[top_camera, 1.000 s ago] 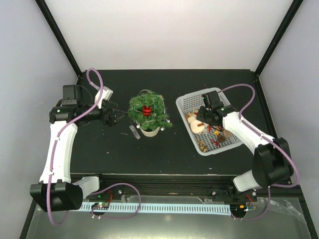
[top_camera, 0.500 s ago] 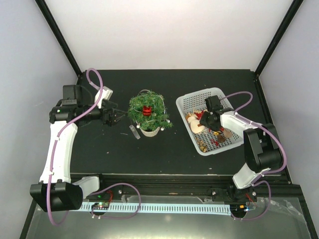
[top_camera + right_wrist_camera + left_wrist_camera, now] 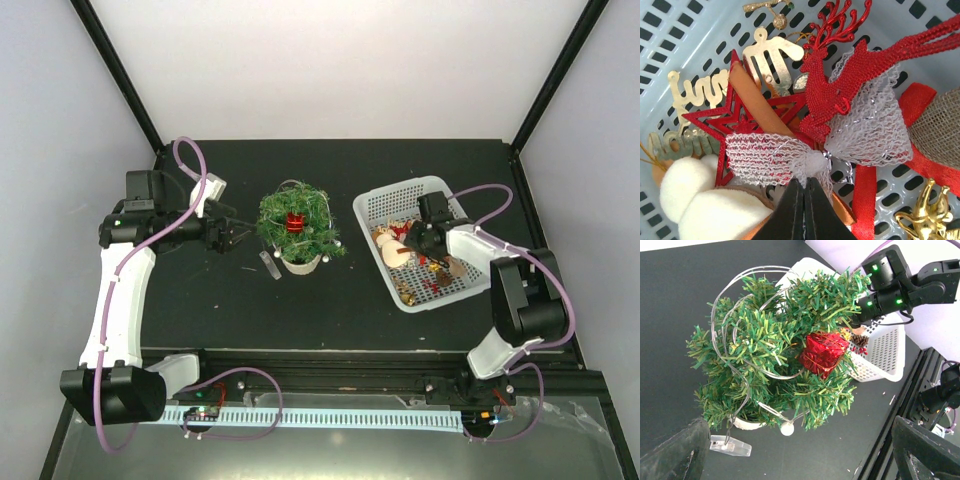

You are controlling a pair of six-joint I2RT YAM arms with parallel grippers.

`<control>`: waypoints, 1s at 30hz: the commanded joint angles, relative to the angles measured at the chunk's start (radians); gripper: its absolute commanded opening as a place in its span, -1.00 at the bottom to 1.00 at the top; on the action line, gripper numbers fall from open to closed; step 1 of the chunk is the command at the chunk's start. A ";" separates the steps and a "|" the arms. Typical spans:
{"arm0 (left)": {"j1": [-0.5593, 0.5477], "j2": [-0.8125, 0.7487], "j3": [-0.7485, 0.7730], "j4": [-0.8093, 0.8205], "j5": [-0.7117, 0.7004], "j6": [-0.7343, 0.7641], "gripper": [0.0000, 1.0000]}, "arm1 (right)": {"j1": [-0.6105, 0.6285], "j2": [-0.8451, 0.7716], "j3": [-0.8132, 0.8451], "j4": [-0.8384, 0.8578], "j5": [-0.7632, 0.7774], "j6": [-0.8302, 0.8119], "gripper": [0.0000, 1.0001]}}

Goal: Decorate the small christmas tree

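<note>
The tree point(image 3: 298, 228) stands on the black surface point(image 3: 330, 310) a little left of centre, between the left pincer point(image 3: 226, 237) and the basket point(image 3: 372, 206). The left pincer hangs just left of the tree, aimed at it, released with its jaws spread wide and nothing between them. It does not touch the branches. The right pincer point(image 3: 804, 187) is well to the right of the tree, down inside the basket. It is clenched, its tips meeting at the knot of a white mesh bow point(image 3: 812, 160) on a red reindeer point(image 3: 832, 90). Whether any mesh is pinched cannot be told.

The tree is small, bushy and dark green, set in a round whitish pot point(image 3: 746, 424). A thin silvery wire point(image 3: 724, 305) loops over and around its branches, and a white bead point(image 3: 787, 428) hangs at the near side by the pot. A shiny red gift box point(image 3: 823, 352) sits among the upper branches. A clear clip point(image 3: 269, 266) lies on the surface just near-left of the pot.

The tree is upright, its long axis vertical, with the pot down and the tip up toward the top camera.

In the basket around the right pincer lie a red star point(image 3: 740, 125), gold lettering point(image 3: 767, 52), a cream plush piece point(image 3: 700, 200) and red ribbon point(image 3: 865, 195).
</note>
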 commanded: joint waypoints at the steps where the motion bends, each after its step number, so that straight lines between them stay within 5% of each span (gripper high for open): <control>1: -0.006 0.002 0.050 -0.010 -0.022 0.012 0.98 | -0.005 -0.082 -0.028 0.013 0.003 0.011 -0.98; 9: -0.172 0.092 0.269 -0.063 -0.297 -0.049 0.98 | -0.004 -0.280 -0.073 -0.048 0.011 0.009 -0.98; 21: -0.522 0.276 0.459 0.015 -0.848 -0.272 0.98 | -0.005 -0.323 -0.123 -0.037 -0.015 0.013 -0.98; 26: -0.550 0.337 0.530 0.020 -0.857 -0.284 0.89 | -0.005 -0.318 -0.131 -0.035 -0.003 0.002 -0.98; 30: -0.554 0.374 0.544 0.007 -0.845 -0.283 0.59 | -0.004 -0.317 -0.129 -0.038 0.004 -0.005 -0.98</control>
